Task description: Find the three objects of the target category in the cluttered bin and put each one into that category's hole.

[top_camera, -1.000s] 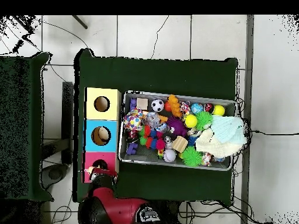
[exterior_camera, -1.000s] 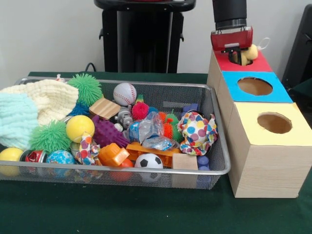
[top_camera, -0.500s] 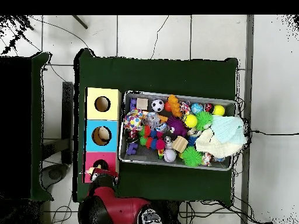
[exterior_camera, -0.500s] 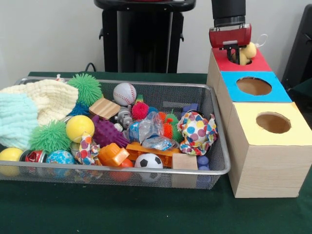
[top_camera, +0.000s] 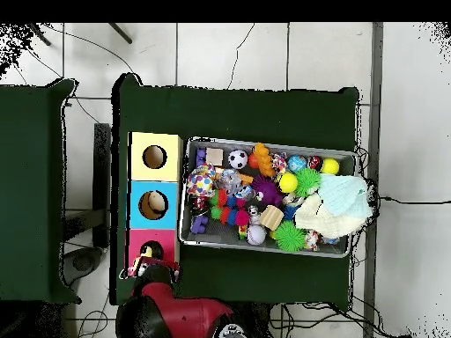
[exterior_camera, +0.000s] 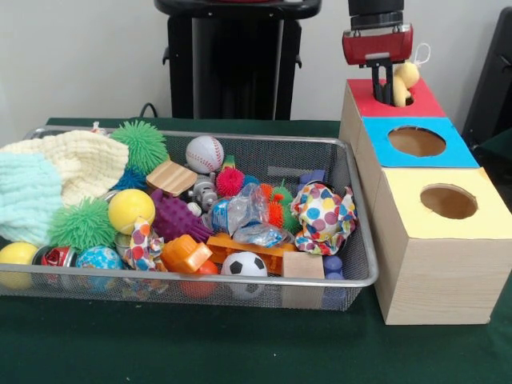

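Observation:
My gripper (exterior_camera: 393,94) hangs over the red-topped box (exterior_camera: 426,105) at the far end of the row of boxes. It is shut on a small yellow soft toy (exterior_camera: 408,74) with a white loop. The toy's lower end is still in the red box's hole, most of which is hidden behind it. In the overhead view the gripper (top_camera: 145,261) is at the red box (top_camera: 164,247), with the arm's red body below it. The wire mesh bin (exterior_camera: 353,168) beside the boxes is full of toys.
A blue-topped box (exterior_camera: 460,154) and a yellow-topped box (exterior_camera: 490,218) continue the row, each with a round hole. The bin holds a baseball (exterior_camera: 205,154), a soccer ball (exterior_camera: 244,265), a yellow ball (exterior_camera: 131,210), spiky green balls, knitted cloths (exterior_camera: 48,180) and wooden blocks.
The gripper has risen a little above the red box, and the yellow toy has come up with it. Nothing in the bin has moved.

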### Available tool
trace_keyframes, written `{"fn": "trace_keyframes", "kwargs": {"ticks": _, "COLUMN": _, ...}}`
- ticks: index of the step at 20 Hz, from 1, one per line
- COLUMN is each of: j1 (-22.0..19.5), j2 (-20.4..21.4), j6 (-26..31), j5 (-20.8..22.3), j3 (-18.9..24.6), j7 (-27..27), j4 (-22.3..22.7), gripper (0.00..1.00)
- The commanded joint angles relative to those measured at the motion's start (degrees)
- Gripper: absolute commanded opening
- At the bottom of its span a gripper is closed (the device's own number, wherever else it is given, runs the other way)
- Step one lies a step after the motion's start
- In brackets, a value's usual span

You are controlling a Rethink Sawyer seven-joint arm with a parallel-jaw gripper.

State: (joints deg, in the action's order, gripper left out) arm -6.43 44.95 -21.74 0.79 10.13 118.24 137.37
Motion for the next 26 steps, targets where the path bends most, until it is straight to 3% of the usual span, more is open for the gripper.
{"fn": "trace_keyframes", "kwargs": {"ticks": 1, "j1": -3.64, "j2": 7.44, "j6": 9.99, "j5": -2.47, "j3": -0.75, "j7": 8.70, "j4": -0.22, "gripper": 0.00}}
{"fn": "trace_keyframes", "kwargs": {"ticks": 20, "j1": -4.40, "j2": 4.47, "j6": 8.22, "j5": 0.01, "j3": -2.08, "j7": 7.93, "j4": -1.71, "gripper": 0.00}}
{"fn": "trace_keyframes", "kwargs": {"ticks": 26, "j1": -3.37, "j2": 0.43, "j6": 5.80, "j5": 1.13, "j3": -4.13, "j7": 5.75, "j4": -4.36, "gripper": 0.00}}
